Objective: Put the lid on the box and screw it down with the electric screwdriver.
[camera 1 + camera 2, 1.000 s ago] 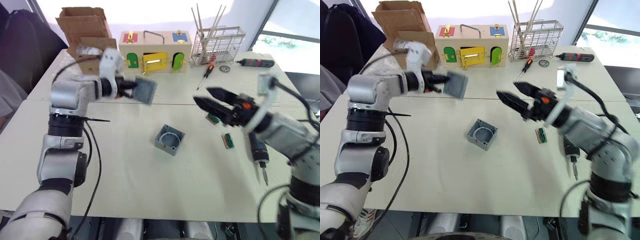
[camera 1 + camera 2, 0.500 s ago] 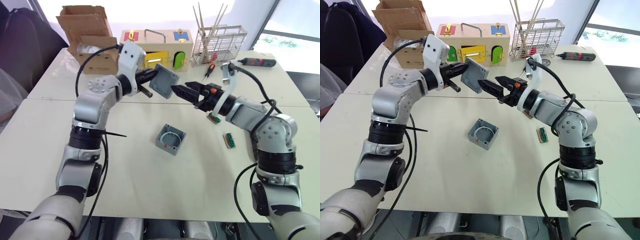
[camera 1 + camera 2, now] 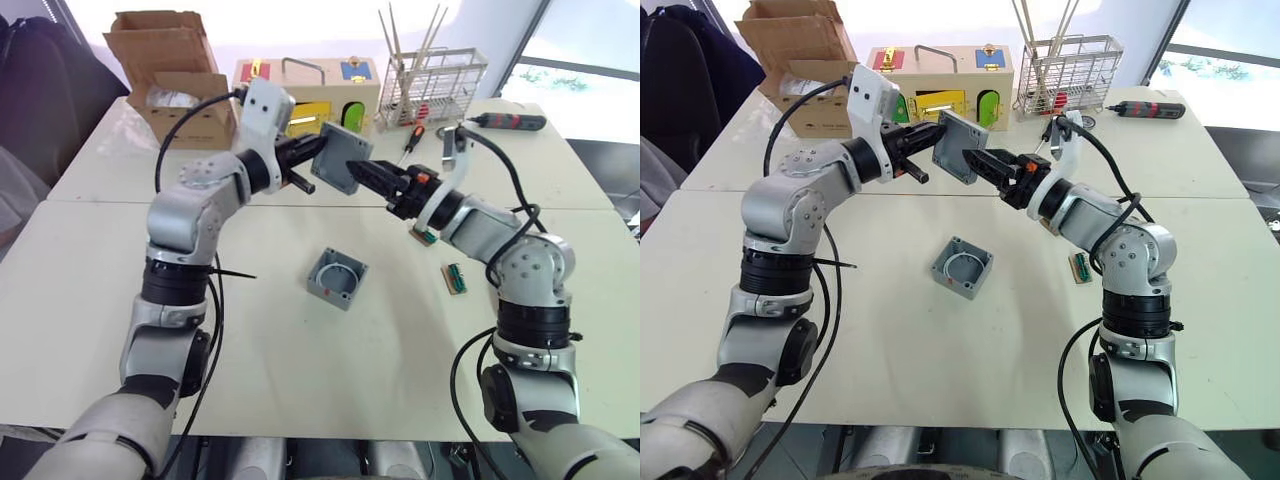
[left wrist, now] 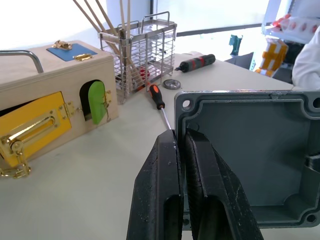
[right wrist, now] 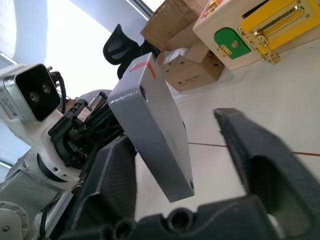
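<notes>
Above the pale surface (image 3: 300, 380) mid-area, the lid (image 3: 341, 159) is clamped on edge by the left tool (image 3: 318, 162) for handover; the right tool (image 5: 180, 165) is spread around it, box (image 3: 338, 279) waiting below.

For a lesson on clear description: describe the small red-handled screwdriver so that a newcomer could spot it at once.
Start at the wire rack holding long sticks at the table's far edge, beside the wooden box with coloured doors. The manual screwdriver lies on the table just in front of the rack. Its red-and-black handle and thin shaft distinguish it from the thicker black tool with red marks further right.
</notes>
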Motion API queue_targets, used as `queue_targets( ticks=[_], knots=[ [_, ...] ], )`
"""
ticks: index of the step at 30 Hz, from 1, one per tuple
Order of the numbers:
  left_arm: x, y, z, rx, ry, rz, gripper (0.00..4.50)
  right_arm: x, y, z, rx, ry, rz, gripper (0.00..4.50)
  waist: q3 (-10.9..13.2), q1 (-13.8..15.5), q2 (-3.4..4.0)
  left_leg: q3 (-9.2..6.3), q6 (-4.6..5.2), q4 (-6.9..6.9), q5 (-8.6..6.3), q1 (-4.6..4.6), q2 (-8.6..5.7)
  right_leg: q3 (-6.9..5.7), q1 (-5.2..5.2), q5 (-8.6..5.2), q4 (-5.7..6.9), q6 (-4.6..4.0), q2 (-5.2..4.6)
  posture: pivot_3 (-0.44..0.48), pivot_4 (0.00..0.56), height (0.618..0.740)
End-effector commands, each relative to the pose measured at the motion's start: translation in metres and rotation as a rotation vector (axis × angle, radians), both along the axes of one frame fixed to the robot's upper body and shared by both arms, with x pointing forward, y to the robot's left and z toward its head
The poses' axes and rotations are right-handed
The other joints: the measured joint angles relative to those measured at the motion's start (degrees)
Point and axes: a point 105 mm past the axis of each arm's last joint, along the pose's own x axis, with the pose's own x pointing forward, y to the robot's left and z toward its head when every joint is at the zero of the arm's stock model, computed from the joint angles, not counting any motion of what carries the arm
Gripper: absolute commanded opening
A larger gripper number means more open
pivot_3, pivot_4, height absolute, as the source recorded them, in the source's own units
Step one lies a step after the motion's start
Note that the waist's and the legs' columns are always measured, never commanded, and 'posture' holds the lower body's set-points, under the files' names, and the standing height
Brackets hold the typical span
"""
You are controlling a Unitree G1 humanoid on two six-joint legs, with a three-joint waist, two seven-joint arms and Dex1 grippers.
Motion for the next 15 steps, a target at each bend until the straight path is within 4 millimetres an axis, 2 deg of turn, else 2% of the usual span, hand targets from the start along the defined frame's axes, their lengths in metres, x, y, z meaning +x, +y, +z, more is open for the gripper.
queue_targets(
  ticks=[1,2,3,6,11,12,14,15],
  knots=[
    [-0.009,-0.001,0.021,-0.028,-0.074,-0.025,0.0,-0.004,-0.001,0.013,0.012,-0.058,-0.005,0.78,0.0,-0.1,0.0,0.0,0.0,-0.01,0.0,0.0,0.0,0.0,-0.01,0.0,0.0,0.0,0.0,0.0,0.15,0.735],
    [-0.009,-0.001,0.021,-0.032,-0.074,-0.028,0.0,-0.005,0.0,0.012,0.007,-0.059,-0.002,0.29,0.0,-0.1,0.0,0.0,0.0,-0.01,0.0,0.0,0.01,-0.01,-0.01,0.0,0.0,0.0,0.0,0.0,0.15,0.735],
    [-0.01,-0.001,0.021,-0.04,-0.073,-0.033,0.0,-0.005,0.001,0.011,0.004,-0.059,0.001,0.13,0.0,-0.1,0.0,0.0,0.0,-0.01,0.0,0.0,0.0,0.0,-0.01,0.0,0.01,0.0,0.01,0.0,0.15,0.735],
    [-0.01,0.004,0.023,-0.079,-0.054,-0.037,0.0,-0.005,0.003,0.009,-0.024,-0.072,-0.005,0.14,0.0,-0.1,0.0,0.0,0.0,-0.01,0.0,0.0,0.0,0.0,-0.01,0.0,0.01,0.0,0.01,0.0,0.15,0.735],
    [-0.012,0.016,0.029,-0.19,-0.006,-0.071,1.96,-0.006,0.005,0.011,-0.059,-0.115,-0.014,0.14,0.0,-0.1,0.0,0.0,0.0,-0.01,0.0,0.0,0.01,0.0,-0.02,0.0,0.01,0.0,0.01,0.0,0.15,0.735],
    [-0.012,0.022,0.033,-0.223,0.005,-0.068,2.6,-0.006,0.005,0.012,-0.072,-0.135,-0.023,0.14,0.0,-0.1,0.0,0.0,0.0,-0.01,0.0,0.0,0.01,0.0,-0.02,0.0,0.01,0.0,0.01,0.0,0.15,0.735],
    [-0.017,0.043,0.041,-0.323,0.062,-0.087,3.59,-0.006,-0.001,0.018,-0.115,-0.222,-0.075,0.14,0.0,-0.3,0.0,0.0,0.0,0.0,0.0,0.0,0.01,0.0,-0.03,0.0,0.02,0.0,0.01,0.0,0.15,0.735],
    [-0.019,0.05,0.044,-0.352,0.076,-0.095,3.59,-0.006,-0.004,0.021,-0.132,-0.256,-0.095,0.14,0.0,-0.3,0.0,0.0,0.0,-0.01,0.0,0.0,0.01,0.0,-0.05,0.0,0.02,0.0,0.01,0.0,0.15,0.735]
  ],
)
